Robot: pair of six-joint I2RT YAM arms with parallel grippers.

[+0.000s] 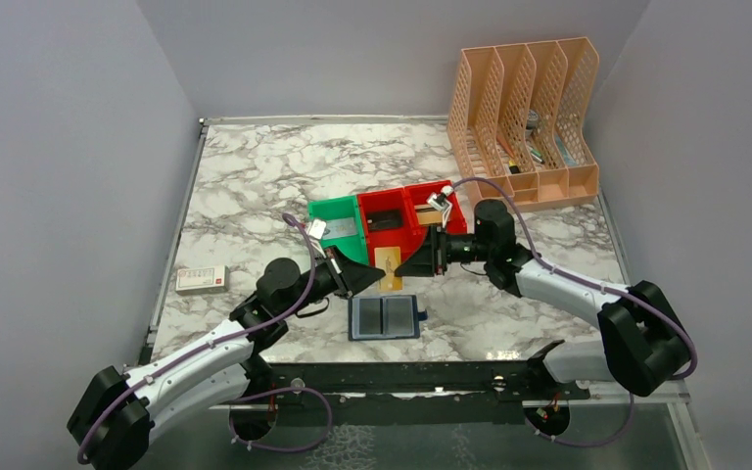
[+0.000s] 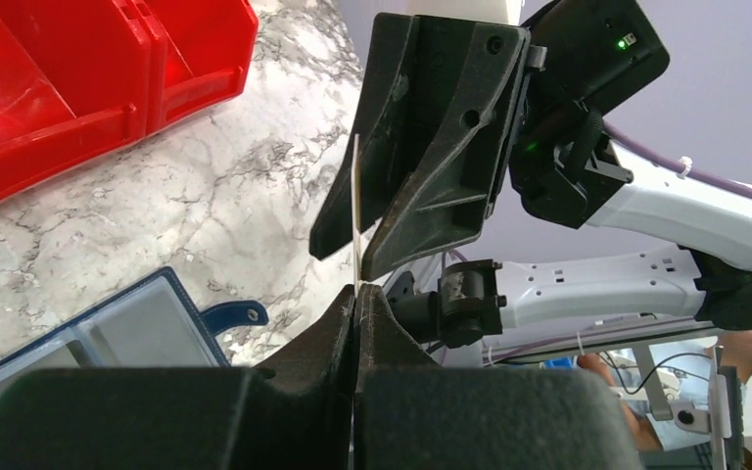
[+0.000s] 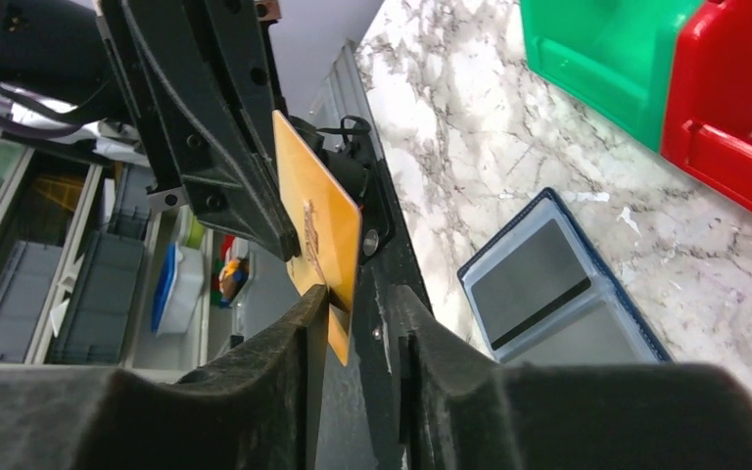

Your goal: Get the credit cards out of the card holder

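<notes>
While the left claw (image 2: pixel 355 300) pinches the orange card (image 3: pixel 321 217), the right claw (image 3: pixel 360 302) gapes around it.

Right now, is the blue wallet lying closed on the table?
No. The wallet lies open and flat on the table, with both grey inner panels facing up.
</notes>
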